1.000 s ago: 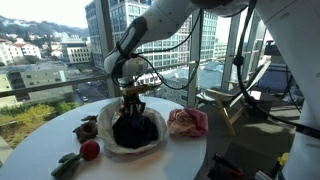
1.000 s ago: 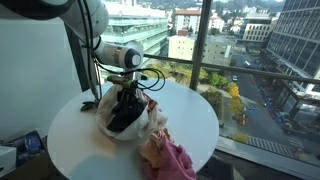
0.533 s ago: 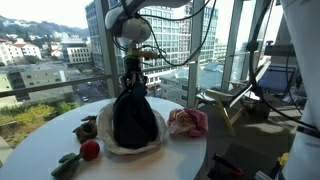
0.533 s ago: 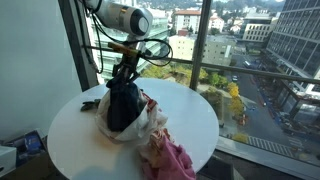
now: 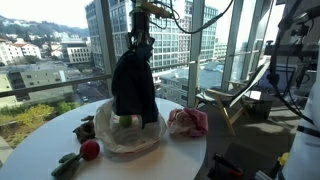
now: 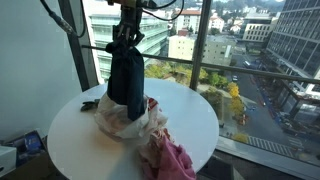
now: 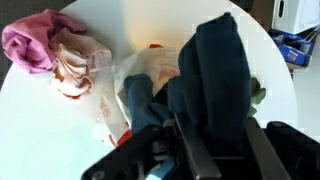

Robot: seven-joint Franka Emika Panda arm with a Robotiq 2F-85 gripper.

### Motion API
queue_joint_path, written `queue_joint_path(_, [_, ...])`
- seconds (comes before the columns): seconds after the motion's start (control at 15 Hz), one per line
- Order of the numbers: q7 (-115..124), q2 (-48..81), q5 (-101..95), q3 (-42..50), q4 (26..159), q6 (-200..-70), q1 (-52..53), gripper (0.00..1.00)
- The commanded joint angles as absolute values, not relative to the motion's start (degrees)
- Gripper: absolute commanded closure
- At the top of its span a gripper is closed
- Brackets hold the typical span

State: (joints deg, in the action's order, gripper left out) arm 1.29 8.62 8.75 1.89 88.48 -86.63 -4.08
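The gripper (image 5: 142, 44) sits high in the upper middle of both exterior views, its jaws pinching the top of a dark blue garment (image 5: 133, 85). The garment hangs straight down from the gripper as a long bundle. Its lower end reaches into a crumpled white plastic bag (image 5: 130, 138) that lies heaped on the round white table (image 5: 185, 150). In an exterior view something small and green (image 5: 127, 122) shows just under the garment's hem, too small to identify.

In the wrist view the garment (image 7: 215, 80) hangs in the middle of the frame and hides most of the white plastic bag (image 7: 140, 75) beneath it. The gripper (image 7: 186, 135) comes in from the bottom edge.

A pink cloth (image 5: 188, 122) lies bunched just right of the white heap, close beside it. In the wrist view it (image 7: 30, 45) appears at upper left.

At lower left in an exterior view sit a red round object (image 5: 90, 150), perhaps an apple, a dark green item (image 5: 68, 165) near the table edge, and a greyish lump (image 5: 86, 128) touching the white plastic bag. Nothing stands between the gripper and the hanging garment. Tall window panes (image 6: 200, 50) run behind the table.
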Motion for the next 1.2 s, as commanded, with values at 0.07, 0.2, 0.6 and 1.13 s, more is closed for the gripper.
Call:
queue_joint_path(0.07, [5.7,-5.9,9.4,4.4,94.5,-89.5,-5.1,0.87])
queue_joint_path(0.2, [7.7,-11.6,9.3,5.7,98.2,-91.4,-6.0,0.87])
queue_joint_path(0.6, [8.3,-16.9,3.6,6.8,117.7,-107.8,-8.6,0.88])
queue_joint_path(1.13, [36.8,-2.0,-25.3,2.7,136.3,-133.0,-10.5,0.88])
